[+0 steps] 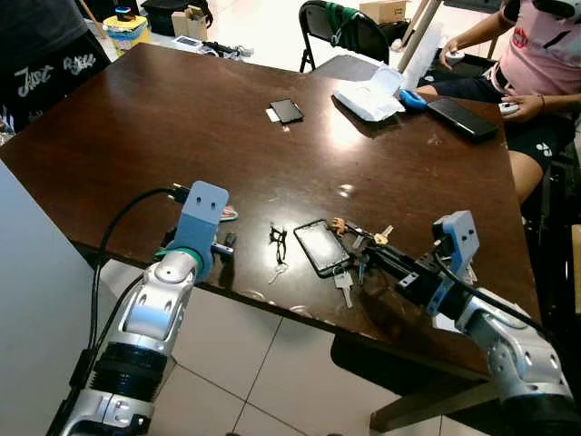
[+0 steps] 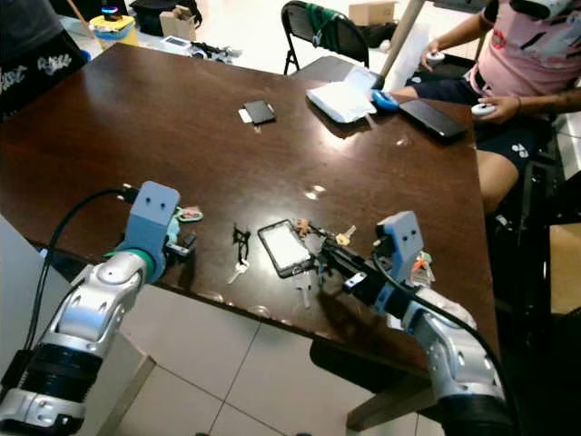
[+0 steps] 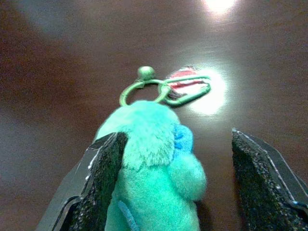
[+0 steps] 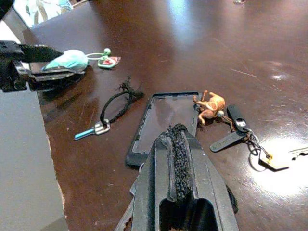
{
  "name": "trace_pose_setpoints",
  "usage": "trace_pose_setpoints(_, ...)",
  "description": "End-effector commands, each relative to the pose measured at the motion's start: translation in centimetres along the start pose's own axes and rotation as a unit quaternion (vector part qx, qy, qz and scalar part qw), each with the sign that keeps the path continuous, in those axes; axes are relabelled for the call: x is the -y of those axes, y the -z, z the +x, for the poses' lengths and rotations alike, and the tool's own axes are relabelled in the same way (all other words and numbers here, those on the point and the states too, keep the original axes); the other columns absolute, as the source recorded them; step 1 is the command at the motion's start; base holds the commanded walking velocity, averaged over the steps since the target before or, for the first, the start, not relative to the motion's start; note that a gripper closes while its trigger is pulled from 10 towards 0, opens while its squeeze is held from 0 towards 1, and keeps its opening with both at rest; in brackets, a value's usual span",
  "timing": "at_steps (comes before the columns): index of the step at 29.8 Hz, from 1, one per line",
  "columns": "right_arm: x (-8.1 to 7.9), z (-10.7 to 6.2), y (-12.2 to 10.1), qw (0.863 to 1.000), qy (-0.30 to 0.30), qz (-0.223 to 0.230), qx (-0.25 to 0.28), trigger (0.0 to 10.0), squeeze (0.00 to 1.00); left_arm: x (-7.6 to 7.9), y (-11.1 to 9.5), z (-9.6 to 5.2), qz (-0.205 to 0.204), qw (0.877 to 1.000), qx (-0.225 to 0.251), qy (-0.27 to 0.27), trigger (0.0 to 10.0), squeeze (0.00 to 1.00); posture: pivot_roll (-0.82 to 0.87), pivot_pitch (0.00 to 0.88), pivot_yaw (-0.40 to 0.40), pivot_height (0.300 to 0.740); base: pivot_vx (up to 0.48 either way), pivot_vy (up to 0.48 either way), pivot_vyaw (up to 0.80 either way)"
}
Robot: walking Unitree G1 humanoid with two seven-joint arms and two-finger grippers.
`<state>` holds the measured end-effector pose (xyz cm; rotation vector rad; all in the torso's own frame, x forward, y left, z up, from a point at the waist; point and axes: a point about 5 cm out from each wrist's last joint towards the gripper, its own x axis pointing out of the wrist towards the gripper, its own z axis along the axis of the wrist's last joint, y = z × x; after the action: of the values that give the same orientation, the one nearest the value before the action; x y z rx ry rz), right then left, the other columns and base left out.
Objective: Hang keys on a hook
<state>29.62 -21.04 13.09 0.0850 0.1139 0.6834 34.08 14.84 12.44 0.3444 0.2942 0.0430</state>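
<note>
1. The left pincer [image 3: 175,187] hangs over the near edge of the dark desk [image 1: 136,136] with its two black fingers [image 3: 103,183] spread wide. Between them lies a plush turquoise key charm [image 3: 154,159], touching one finger and clear of the other.
2. The charm should handle as light and soft, squashing under a squeeze. Its thin green ring [image 3: 139,89] and carabiner [image 3: 187,86] at 12 o'clock of the plush are stiff and small, and likely the part that must go over a hook. Gripping the plush body looks the safer hold, leaving the ring free.
3. The right pincer [image 4: 175,139] has its fingers pressed together with nothing between them, and points across a black phone case [image 4: 159,120] on the desk.
4. At 3 o'clock of that case lies a metal key bunch [image 4: 240,134] with an orange figure [image 4: 211,103]; it looks heavier, loose and jangly.
5. At 9 o'clock of the case lies a single key on a black cord [image 4: 113,108].
6. Count: at least four key sets, one phone case, two pincers. No hook can be made out.
</note>
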Motion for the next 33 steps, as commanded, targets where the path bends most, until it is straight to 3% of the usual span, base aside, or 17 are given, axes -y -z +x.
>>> trace_pose_setpoints(1, -0.1, -0.2, 0.3, 1.000, 0.003, 0.008, -0.001, 10.0, 0.00, -0.5, 0.8, 0.3, 0.010, 0.999, -0.011, -0.035, 10.0, 0.00, 0.02, 0.032, 0.097, 0.740, 0.000, 0.000, 0.00)
trace_pose_setpoints(4, -0.2, -0.2, 0.3, 1.000, 0.004, 0.008, -0.001, 10.0, 0.00, -0.8, 0.5, 0.4, 0.005, 0.998, -0.004, -0.061, 10.0, 0.00, 0.02, 0.033, 0.099, 0.740, 0.000, 0.000, 0.00)
trace_pose_setpoints(8, -0.2, -0.3, 0.3, 1.000, 0.006, 0.009, -0.002, 10.0, 0.00, -1.3, 0.2, 0.4, 0.035, 0.996, 0.008, -0.082, 10.0, 0.00, 0.03, 0.034, 0.099, 0.740, 0.000, 0.000, 0.00)
trace_pose_setpoints(10, -0.3, -0.2, 0.4, 1.000, 0.006, 0.012, -0.002, 10.0, 0.00, -1.1, 1.8, 0.7, 0.055, 0.995, -0.036, -0.074, 10.0, 0.00, 0.03, 0.037, 0.100, 0.740, 0.000, 0.000, 0.00)
trace_pose_setpoints(14, -0.4, -0.2, 0.4, 1.000, 0.006, 0.012, -0.003, 10.0, 0.00, -1.1, 2.1, 0.7, 0.062, 0.994, -0.045, -0.077, 9.8, 0.00, 0.03, 0.037, 0.100, 0.740, 0.000, 0.000, 0.00)
trace_pose_setpoints(16, -0.3, -0.2, 0.4, 1.000, 0.007, 0.013, -0.003, 10.0, 0.00, -1.2, 1.8, 1.0, 0.114, 0.989, -0.027, -0.094, 8.7, 0.00, 0.03, 0.038, 0.100, 0.740, 0.000, 0.000, 0.00)
trace_pose_setpoints(18, -0.3, -0.2, 0.4, 1.000, 0.007, 0.013, -0.003, 10.0, 0.00, -1.2, 1.8, 1.0, 0.114, 0.989, -0.027, -0.094, 8.7, 0.00, 0.03, 0.038, 0.100, 0.740, 0.000, 0.000, 0.00)
trace_pose_setpoints(19, -0.2, -0.2, 0.4, 1.000, 0.008, 0.013, -0.003, 10.0, 0.00, -1.1, 1.7, 1.2, 0.137, 0.985, -0.016, -0.103, 8.4, 0.00, 0.02, 0.038, 0.099, 0.740, 0.000, 0.000, 0.00)
trace_pose_setpoints(20, -0.2, -0.2, 0.4, 1.000, 0.008, 0.013, -0.003, 10.0, 0.00, -1.1, 1.7, 1.2, 0.137, 0.985, -0.016, -0.103, 8.4, 0.00, 0.02, 0.038, 0.099, 0.740, 0.000, 0.000, 0.00)
trace_pose_setpoints(21, -0.2, -0.2, 0.4, 1.000, 0.008, 0.013, -0.003, 10.0, 0.00, -1.1, 1.7, 1.5, 0.147, 0.983, -0.014, -0.110, 10.0, 0.00, 0.02, 0.038, 0.099, 0.740, 0.000, 0.000, 0.00)
trace_pose_setpoints(25, -0.3, -0.2, 0.4, 1.000, 0.009, 0.014, -0.003, 10.0, 0.00, -1.6, 2.5, 2.2, 0.132, 0.983, -0.047, -0.122, 10.0, 0.00, 0.03, 0.040, 0.105, 0.740, 0.000, 0.000, 0.00)
trace_pose_setpoints(26, -0.3, -0.2, 0.4, 1.000, 0.009, 0.014, -0.002, 10.0, 0.00, -1.7, 2.8, 2.3, 0.121, 0.983, -0.060, -0.121, 7.7, 0.00, 0.03, 0.040, 0.105, 0.740, 0.000, 0.000, 0.00)
trace_pose_setpoints(29, -0.4, -0.2, 0.4, 1.000, 0.009, 0.014, -0.002, 10.0, 0.00, -1.8, 3.0, 2.4, 0.114, 0.984, -0.068, -0.120, 7.7, 0.00, 0.03, 0.040, 0.105, 0.740, 0.000, 0.000, 0.00)
trace_pose_setpoints(30, -0.4, -0.1, 0.4, 1.000, 0.009, 0.015, -0.001, 10.0, 0.00, -1.9, 3.1, 2.4, 0.108, 0.984, -0.075, -0.117, 2.6, 0.00, 0.03, 0.039, 0.109, 0.740, 0.000, 0.000, 0.00)
trace_pose_setpoints(31, -0.4, -0.1, 0.4, 1.000, 0.009, 0.015, -0.001, 10.0, 0.00, -1.9, 3.1, 2.4, 0.108, 0.984, -0.075, -0.117, 2.6, 0.00, 0.03, 0.039, 0.109, 0.740, 0.000, 0.000, 0.00)
trace_pose_setpoints(32, -0.4, -0.1, 0.5, 1.000, 0.009, 0.016, -0.001, 10.0, 0.00, -1.9, 3.3, 2.5, 0.102, 0.985, -0.084, -0.112, 0.0, 0.00, 0.03, 0.038, 0.111, 0.740, 0.000, 0.000, 0.00)
trace_pose_setpoints(33, -0.4, -0.1, 0.5, 1.000, 0.009, 0.016, -0.001, 10.0, 0.00, -1.9, 3.3, 2.5, 0.102, 0.985, -0.084, -0.112, 0.0, 0.00, 0.03, 0.038, 0.111, 0.740, 0.000, 0.000, 0.00)
